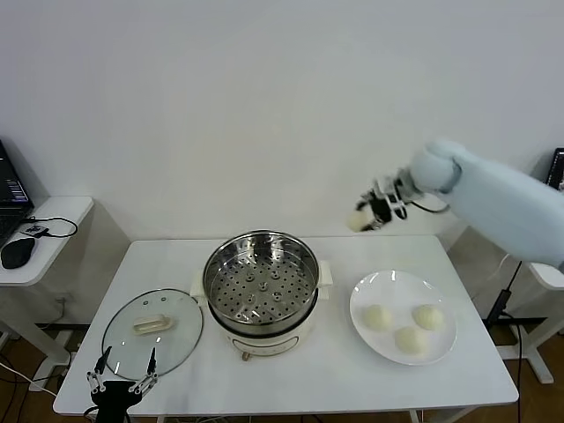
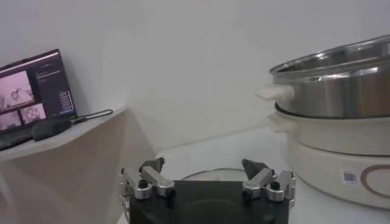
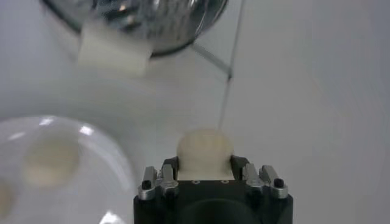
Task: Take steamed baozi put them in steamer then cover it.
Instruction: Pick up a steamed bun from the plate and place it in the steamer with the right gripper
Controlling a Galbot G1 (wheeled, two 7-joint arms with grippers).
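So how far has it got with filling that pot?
Nothing is in the steamer yet. The right gripper holds one baozi raised above the table; three baozi wait on the plate. The glass lid lies beside the steamer, near the idle left gripper.

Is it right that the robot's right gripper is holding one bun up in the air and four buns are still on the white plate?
Not quite. The right gripper does hold one bun up in the air, but the head view shows only three buns on the white plate, not four.
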